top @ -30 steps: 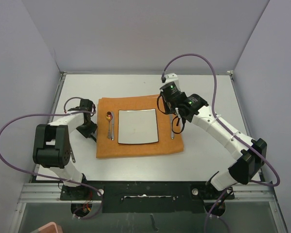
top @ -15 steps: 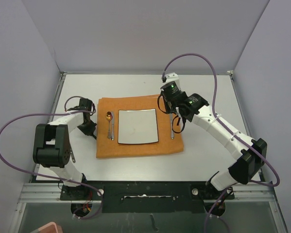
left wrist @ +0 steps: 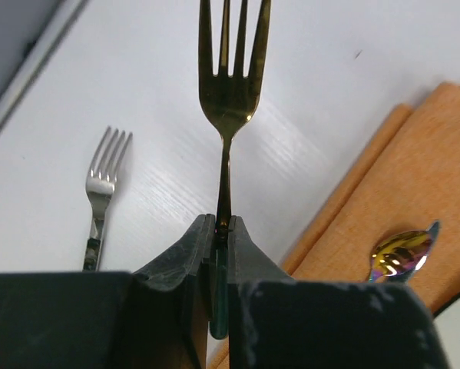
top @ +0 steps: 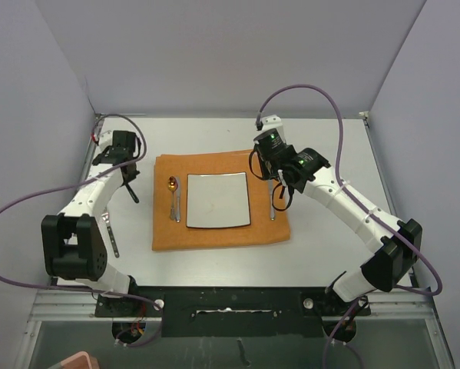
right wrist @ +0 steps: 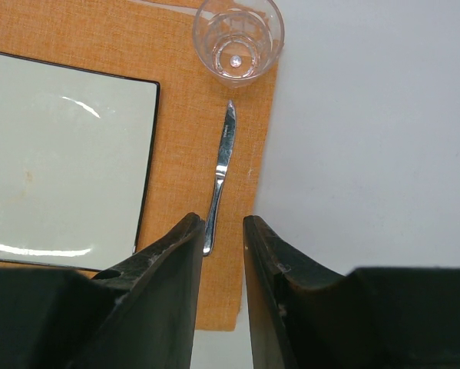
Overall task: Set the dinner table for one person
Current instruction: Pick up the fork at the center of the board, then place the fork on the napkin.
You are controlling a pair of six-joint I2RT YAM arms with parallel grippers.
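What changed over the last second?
The left gripper closed on the gold fork and swung it away from the arm bases, left of the orange mat. The right gripper, plate, spoon, knife and silver fork stayed put.

I see an orange mat [top: 218, 234] with a square white plate [top: 218, 200] in its middle. A shiny spoon [top: 173, 196] lies on the mat just left of the plate, and a knife [right wrist: 220, 175] just right of it. A clear glass [right wrist: 238, 38] stands beyond the knife tip. A silver fork [left wrist: 103, 181] lies off the mat, at the left. A gold fork [left wrist: 228, 92] shows near it.
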